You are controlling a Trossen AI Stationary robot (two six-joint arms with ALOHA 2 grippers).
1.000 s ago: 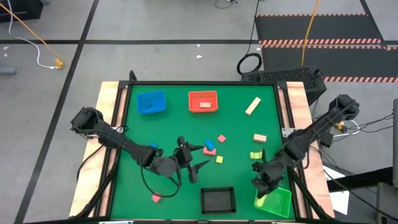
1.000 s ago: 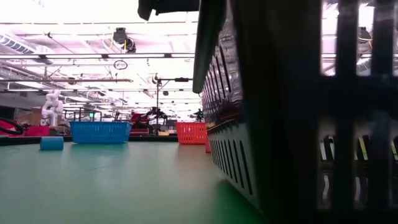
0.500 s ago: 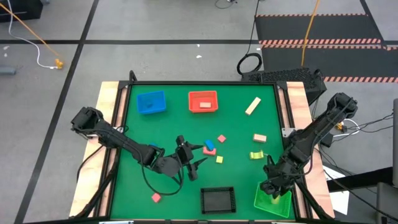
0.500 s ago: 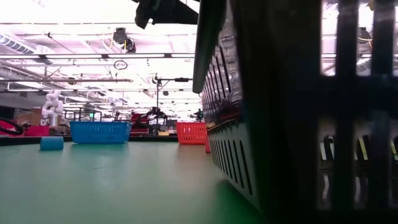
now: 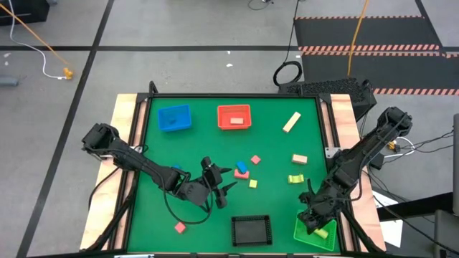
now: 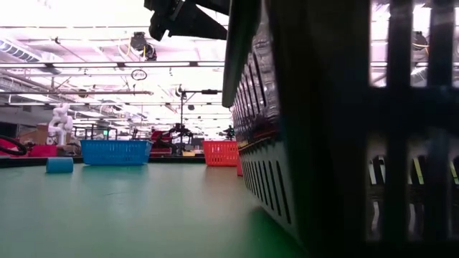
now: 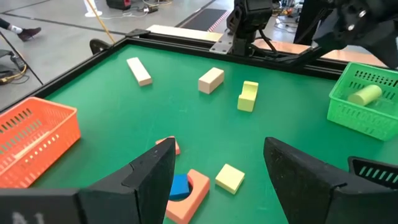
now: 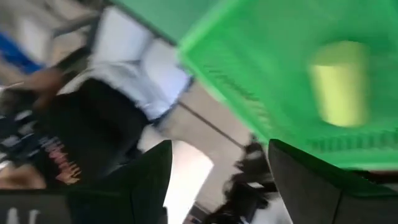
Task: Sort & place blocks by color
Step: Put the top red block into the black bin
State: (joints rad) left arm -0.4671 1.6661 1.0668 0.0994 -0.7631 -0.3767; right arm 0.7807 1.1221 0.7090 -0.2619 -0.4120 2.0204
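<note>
A: How much of the sorting can be counted as done?

B: Little, by the look of it. A yellow-green cylinder (image 8: 339,84) is seen lying inside the green tray (image 5: 315,233) at the near right corner of the tabletop (image 5: 193,147). The right end effector (image 5: 310,219) is poised over that tray with its fingers apart and nothing between them. One blue block (image 5: 172,119) is visible in the blue tray (image 5: 174,110), and something pale appears in the red tray (image 5: 234,109), though what it is cannot be told.

A: And what is left?

B: Most of the blocks. A pink block with a blue piece (image 7: 180,186) set in it, a yellow cube (image 7: 230,177) and another pink block (image 5: 255,160) are grouped at the middle. A yellow-green block (image 7: 247,96) and two tan bars (image 7: 211,79) lie farther right, and a lone pink block (image 5: 179,227) rests near the left front. The black tray (image 5: 252,230) is judged empty.

A: The other arm?

B: The left end effector (image 5: 224,188) is held spread above the middle cluster, gripping nothing.
</note>
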